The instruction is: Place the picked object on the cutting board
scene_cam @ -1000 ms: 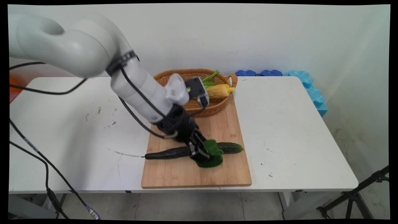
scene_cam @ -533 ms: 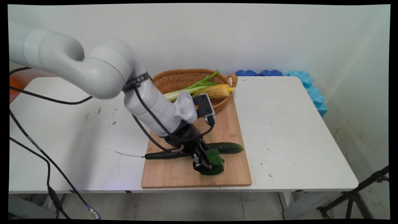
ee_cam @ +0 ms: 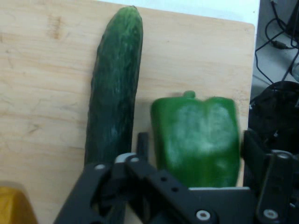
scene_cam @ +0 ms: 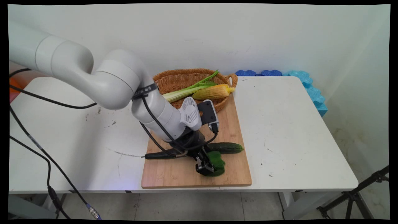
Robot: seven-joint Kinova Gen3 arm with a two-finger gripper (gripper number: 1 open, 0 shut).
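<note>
I have the end effector [scene_cam: 207, 167] low over the cutting board [scene_cam: 174, 174], its fingers [ee_cam: 142, 144] spread around a green pepper [ee_cam: 196, 140] that sits on the board near its front edge; I see a small gap on either side of the pepper. A cucumber [ee_cam: 114, 88] lies just beside the pepper on the far side, running across the board, partly under the wrist. On the board's far end a basket [scene_cam: 174, 77] holds corn [scene_cam: 213, 91] and a leafy stalk [scene_cam: 189, 88]. Blue foam [scene_cam: 306, 84] sits by the counter's [scene_cam: 289, 124] far right corner.
</note>
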